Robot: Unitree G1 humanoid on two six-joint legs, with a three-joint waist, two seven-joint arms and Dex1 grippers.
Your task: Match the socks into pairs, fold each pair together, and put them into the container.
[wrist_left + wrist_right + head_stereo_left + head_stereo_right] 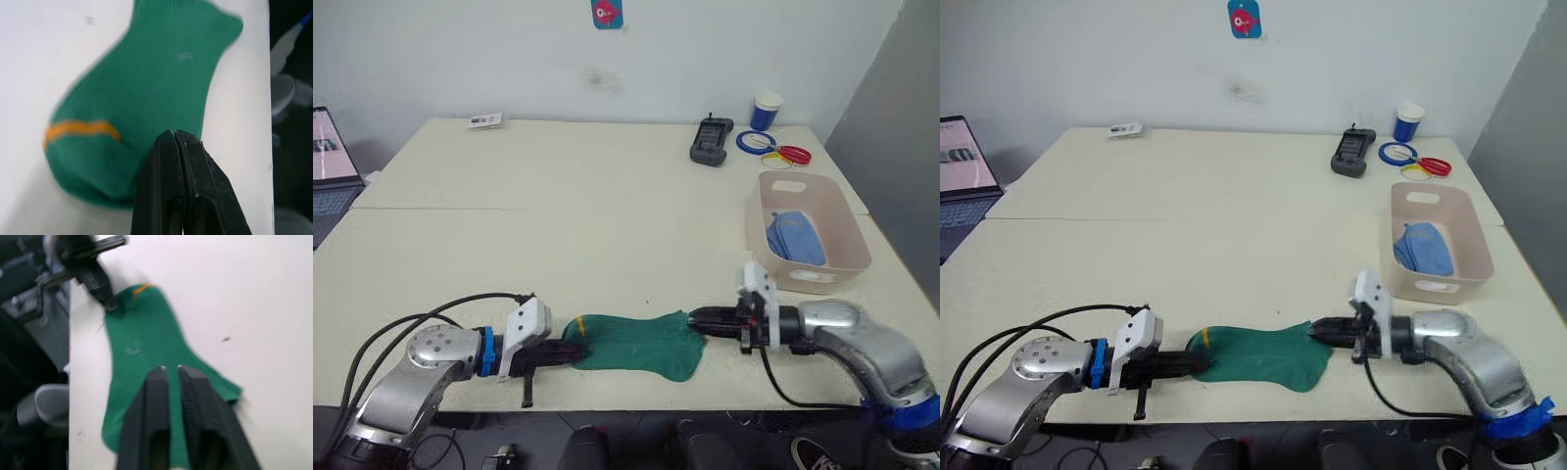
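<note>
Green ribbed sock (636, 345) is soft, light and floppy, so pinching the ends makes sense. It lies flat near the counter (558, 225) edge, stretched between both arms. Left end effector (576, 353) is clamped on the toe end, right end effector (695, 316) on the cuff. Tub (837, 230) sits beyond the right one.

A cream table (558, 225) carries a green sock (636, 343) near its front edge, a tub (842, 235) at right, and a black device (710, 141), blue cup (767, 110), coloured rings (773, 147) and a small card (485, 120) at the back.
</note>
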